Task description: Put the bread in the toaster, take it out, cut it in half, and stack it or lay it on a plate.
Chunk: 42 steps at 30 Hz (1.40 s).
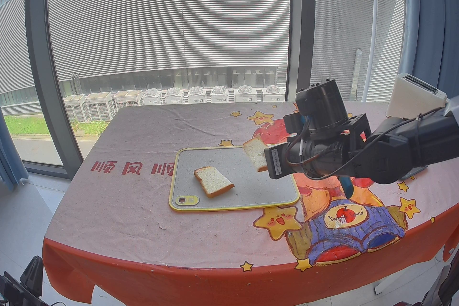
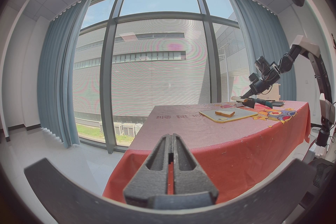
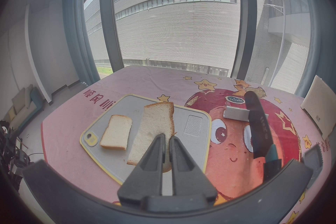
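Nearest in, off the table's near left corner, the left gripper hangs clear of the cloth, its dark ribbed fingers pressed flat together on nothing. Onto the table: a pink cloth with an orange-red hem, cartoon stars and a row of big red characters toward the left edge. Mid-table sits the cutting board, grey, round-cornered, yellow-rimmed. The flat bread piece lies on its left part, with pale crumb and brown crust. The lifted bread piece is up off the board, tilted, and the right gripper pinches it at one edge. Right of the board lies the knife, with a black blade and teal handle. At the far right corner stands the boxy white toaster.
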{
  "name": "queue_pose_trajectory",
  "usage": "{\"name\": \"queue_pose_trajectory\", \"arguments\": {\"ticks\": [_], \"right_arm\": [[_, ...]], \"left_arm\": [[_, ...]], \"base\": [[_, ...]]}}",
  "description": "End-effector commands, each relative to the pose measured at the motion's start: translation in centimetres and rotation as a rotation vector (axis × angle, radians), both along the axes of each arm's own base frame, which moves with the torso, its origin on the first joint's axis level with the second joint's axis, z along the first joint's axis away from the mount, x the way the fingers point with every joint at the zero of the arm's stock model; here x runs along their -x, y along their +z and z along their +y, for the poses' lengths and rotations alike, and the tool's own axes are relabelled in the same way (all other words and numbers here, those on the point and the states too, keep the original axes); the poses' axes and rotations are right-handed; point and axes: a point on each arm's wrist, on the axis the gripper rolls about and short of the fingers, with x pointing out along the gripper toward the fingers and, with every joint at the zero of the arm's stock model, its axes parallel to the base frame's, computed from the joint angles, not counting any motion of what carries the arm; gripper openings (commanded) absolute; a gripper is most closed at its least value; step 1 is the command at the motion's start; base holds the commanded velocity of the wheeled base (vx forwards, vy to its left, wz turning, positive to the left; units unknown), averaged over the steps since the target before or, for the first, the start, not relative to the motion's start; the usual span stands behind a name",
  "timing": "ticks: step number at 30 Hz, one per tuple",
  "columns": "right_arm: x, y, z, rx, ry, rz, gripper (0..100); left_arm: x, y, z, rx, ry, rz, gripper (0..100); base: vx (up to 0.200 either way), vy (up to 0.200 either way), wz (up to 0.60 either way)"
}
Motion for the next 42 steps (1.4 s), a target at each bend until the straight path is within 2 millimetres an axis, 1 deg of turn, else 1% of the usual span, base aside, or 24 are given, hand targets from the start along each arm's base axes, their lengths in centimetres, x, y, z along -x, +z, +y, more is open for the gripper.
{"name": "queue_pose_trajectory", "arguments": {"ticks": [1,8,9,11,20,24,26,27,28,29,30,31,34,38,41,42], "right_arm": [[1.7,2.1,-1.1,-0.034,0.001,-0.033,0],[3.8,2.9,-1.8,-0.028,0.002,-0.048,0],[3.8,2.9,-1.8,-0.028,0.002,-0.048,0],[4.7,3.1,-2.2,-0.025,0.009,-0.052,0],[6.6,3.8,-2.9,-0.034,0.028,-0.065,0],[7.4,4.5,-3.5,-0.046,0.029,-0.079,0],[8.4,5.1,-4.1,-0.061,0.038,-0.095,0],[8.4,5.1,-4.1,-0.061,0.038,-0.095,0],[9.2,5.6,-4.7,-0.074,0.043,-0.108,0],[9.6,5.7,-5.0,-0.076,0.044,-0.110,0],[9.6,5.7,-5.0,-0.076,0.044,-0.110,0],[10.5,5.8,-5.8,-0.080,0.044,-0.115,0],[11.8,5.7,-7.1,-0.084,0.045,-0.116,0],[13.1,6.0,-8.4,-0.104,0.041,-0.130,0],[13.8,6.0,-9.3,-0.113,0.038,-0.133,0],[13.8,6.0,-9.3,-0.113,0.038,-0.133,0]], "left_arm": [[0.0,-0.5,0.0,0.000,0.000,0.000,0],[0.0,-0.5,0.0,0.003,0.000,0.000,0],[0.0,-0.5,0.0,0.003,0.000,0.000,0],[0.0,-0.5,0.0,0.003,0.002,0.000,0],[0.0,-0.5,0.0,0.003,0.000,0.000,0],[0.0,-0.5,0.0,0.003,0.002,0.000,0],[0.0,-0.5,0.0,0.003,0.000,0.000,0],[0.0,-0.5,0.0,0.003,0.000,0.000,0],[0.0,-0.5,0.0,0.003,0.002,0.000,0],[0.0,-0.5,0.0,0.003,0.000,0.000,0],[0.0,-0.5,0.0,0.003,0.000,0.000,0],[0.0,-0.5,0.0,0.003,0.000,0.000,0],[0.0,-0.5,0.0,0.003,0.002,0.000,0],[0.0,-0.5,0.0,0.003,0.000,0.000,0],[0.0,-0.5,0.0,0.003,0.002,0.000,0],[0.0,-0.5,0.0,0.003,0.002,0.000,0]], "base": [[0.000,0.000,0.00],[0.000,0.000,0.00],[0.000,0.000,0.00],[0.000,0.000,0.00],[0.000,0.000,0.00],[0.000,0.000,0.00],[0.000,0.000,0.00],[0.000,0.000,0.00],[0.000,0.000,0.00],[0.000,0.000,0.00],[0.000,0.000,0.00],[0.000,0.000,0.00],[0.000,0.000,0.00],[0.000,0.000,0.00],[0.000,0.000,0.00],[0.000,0.000,0.00]]}}
